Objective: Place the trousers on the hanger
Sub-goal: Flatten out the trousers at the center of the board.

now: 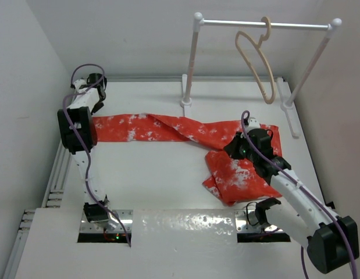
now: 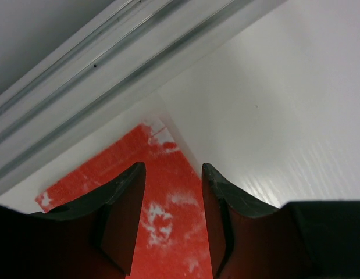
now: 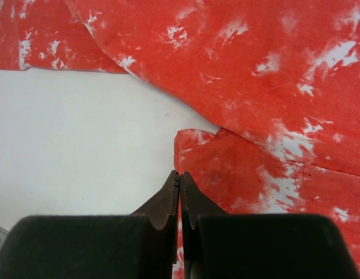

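1. White walls close in a white bench (image 1: 168, 192), and both arms reach out over it from the near edge.
2. At the far right corner stands a white rail (image 1: 261, 24) on two posts. The hanger (image 1: 256, 61) hangs from its bar by the hook, about midway between the posts, with its pale triangle drooping below. It does not touch the cloth.
3. The trousers (image 1: 168, 129) lie flat on the bench and not on the hanger. Their long axis runs left to right across the middle of the surface.
4. One narrow end points at the left edge of the bench and stops just short of it, beneath the left arm.
5. Toward the right edge the cloth widens and doubles back on itself, so a crumpled fold points toward the near edge. I cannot tell from where I stand which end is the waist.
6. The left gripper (image 2: 173, 168) hovers over that left-hand end near the far left corner. Its jaws are parted, and the red cloth lies flat and ungrasped in the gap below them.
7. The right gripper (image 3: 180, 174) sits at the left border of the folded part, with its fingertips pressed tight together. Whether any cloth is pinched between them, I cannot tell.
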